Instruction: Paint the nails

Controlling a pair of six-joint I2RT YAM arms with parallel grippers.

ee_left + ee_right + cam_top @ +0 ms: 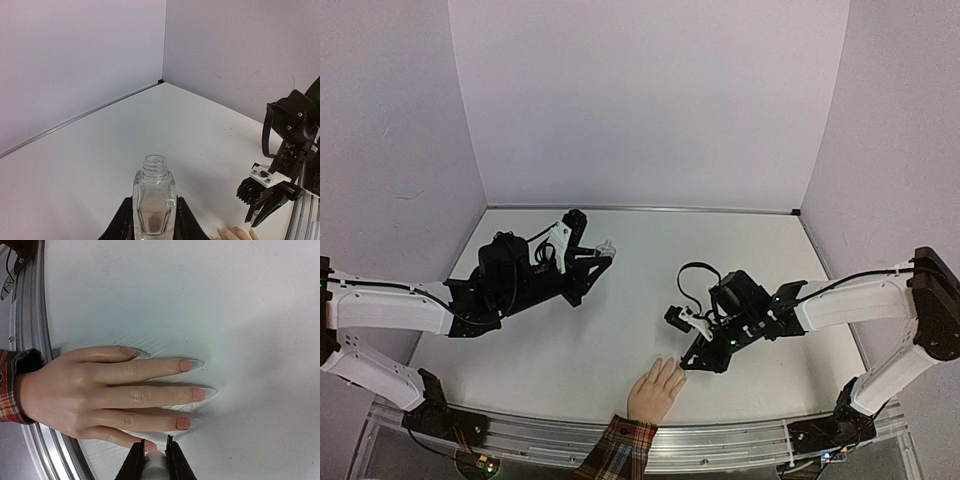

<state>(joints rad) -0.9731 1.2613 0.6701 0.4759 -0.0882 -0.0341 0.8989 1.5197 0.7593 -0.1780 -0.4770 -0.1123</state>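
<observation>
A peach hand (655, 390) with a red plaid cuff (617, 447) lies palm down at the table's near edge. In the right wrist view its nails (198, 394) show pink-orange beds with long clear tips. My right gripper (156, 460) is shut on a white cap (157, 463) right beside the little finger's nail (150, 445); any brush below the cap is hidden. In the top view my right gripper (693, 358) sits just right of the fingertips. My left gripper (154, 220) is shut on a clear uncapped bottle (154, 200), held upright above the table at mid-left (606, 247).
White table (650, 260) inside pale walls on three sides. A metal rail (720, 440) runs along the near edge under the cuff. The right arm (285, 165) shows at the right of the left wrist view, with the hand's fingertips (235, 234) below it.
</observation>
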